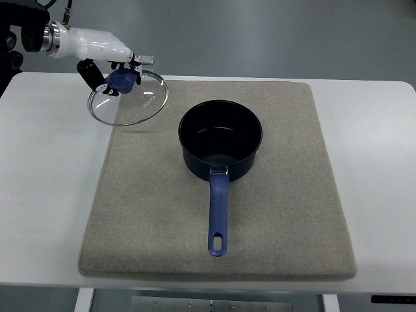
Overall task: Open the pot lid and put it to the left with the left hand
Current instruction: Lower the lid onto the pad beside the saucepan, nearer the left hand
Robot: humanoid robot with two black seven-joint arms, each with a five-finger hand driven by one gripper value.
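Most of the blue knob [122,79] shows between left hand's fingers.

I see the left hand [107,55] as a glossy white moulded shell with black fingers [89,73] marked with white. Behind the shell sits a ribbed silver wrist ring, then a black forearm housing with a thin black cable looping above it.

A white table [39,195] carries a grey felt mat [273,221], on which an open pot [220,138] stands.
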